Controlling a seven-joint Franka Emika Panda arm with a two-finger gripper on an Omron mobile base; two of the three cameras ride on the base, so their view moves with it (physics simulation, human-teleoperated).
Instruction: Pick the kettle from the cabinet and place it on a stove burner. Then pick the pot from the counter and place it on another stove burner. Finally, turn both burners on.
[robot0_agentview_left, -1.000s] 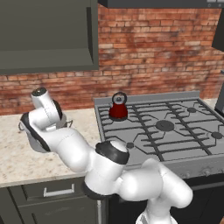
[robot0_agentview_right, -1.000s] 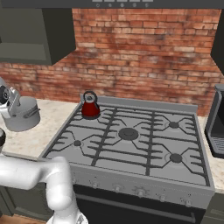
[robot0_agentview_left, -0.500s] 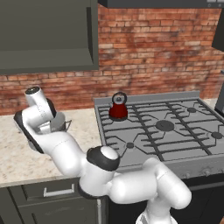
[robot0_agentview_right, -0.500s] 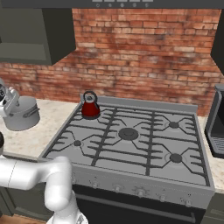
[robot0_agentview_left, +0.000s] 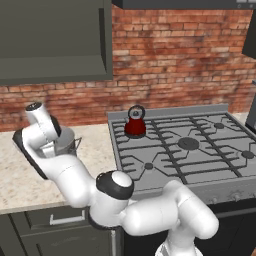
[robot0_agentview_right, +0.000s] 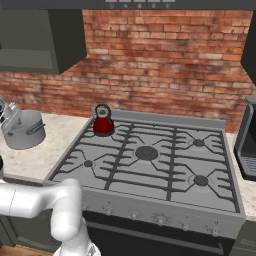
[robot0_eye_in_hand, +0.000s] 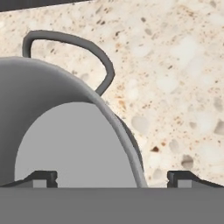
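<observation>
In the hand view the two fingertips (robot0_eye_in_hand: 46, 177) are seen spread wide apart, one inside the pot (robot0_eye_in_hand: 65, 144) and the other outside, so that its rim wall is straddled between them; nothing is clamped yet. A loop handle (robot0_eye_in_hand: 74, 48) is seen beyond the rim, over the counter (robot0_eye_in_hand: 175, 87). From the left base camera the gripper (robot0_agentview_left: 50, 142) is seen low over the pot (robot0_agentview_left: 67, 142), which stands on the counter (robot0_agentview_left: 20, 175) left of the stove (robot0_agentview_left: 190, 150). The kettle (robot0_agentview_left: 135, 122) is already set on the rear left burner. What is left, it is judged, is closing on the rim, carrying the pot to another burner (robot0_agentview_right: 146, 152), and turning both burners on.
</observation>
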